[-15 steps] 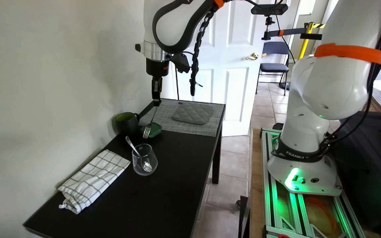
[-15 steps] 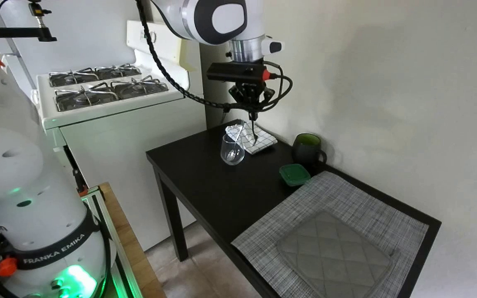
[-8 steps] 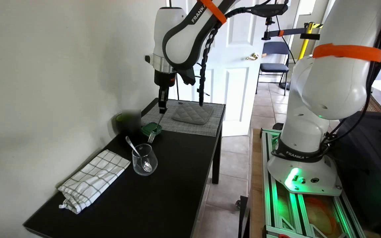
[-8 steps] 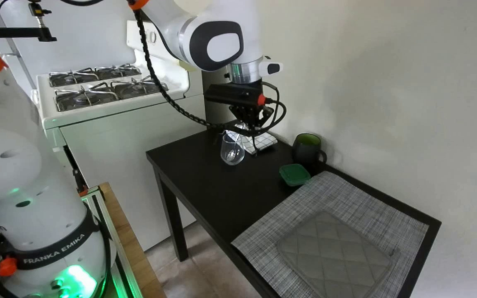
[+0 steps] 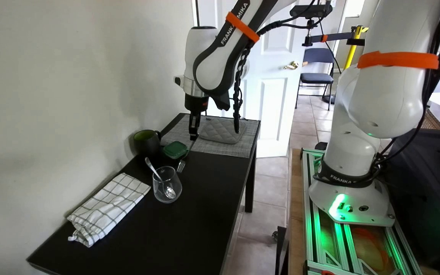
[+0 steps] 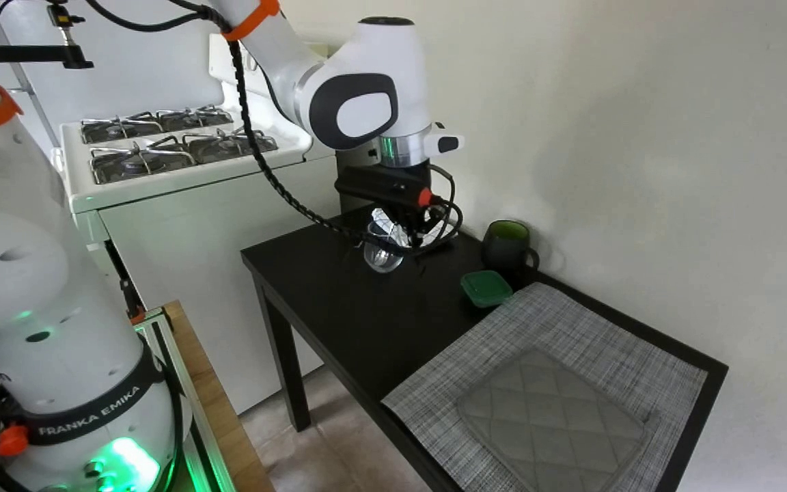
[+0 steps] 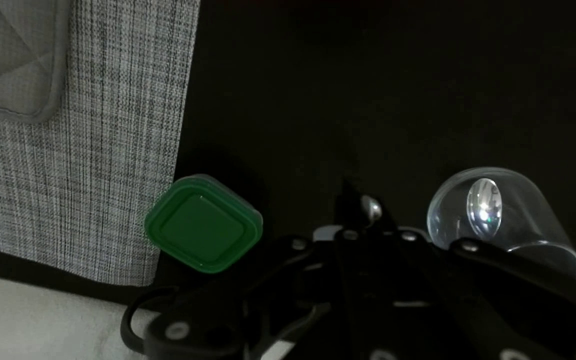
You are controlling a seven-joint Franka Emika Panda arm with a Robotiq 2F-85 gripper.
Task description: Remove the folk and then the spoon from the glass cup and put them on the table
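Tilted fork [image 5: 181, 165] pinched at the table [image 5: 193, 217], spoon [image 7: 484, 207] in the glass [image 5: 173, 179]

The gripper [image 5: 193, 137] has its jaws together on the handle end of the fork, which slants tines-down between the tub [image 7: 204, 225] and the glass; whether the tines touch the table I cannot tell. It should handle as light, stiff and slick (smooth metal gives a pinch little to bite on), so it may swivel on meeting the hard top. That hold suits a slow lowering until it lies flat.

The spoon leans in the glass, bowl low, handle jutting past the rim. That jutting end is the place to take it, lifting along its lean: the glass looks light and breakable, and a dragging bowl could tip it.

The glass is clear and stemless, full in the belly, narrower at the rim. The table is matte black. The tub is green, squarish with rounded corners, probably plastic; the mug [image 6: 505, 251] is dark outside, bright green within. The cloth [image 5: 109, 208] is white with a thin-lined check, the mat [image 6: 489, 345] a grey woven fleck, and the pad [image 6: 550, 417] on it is quilted in diamonds.
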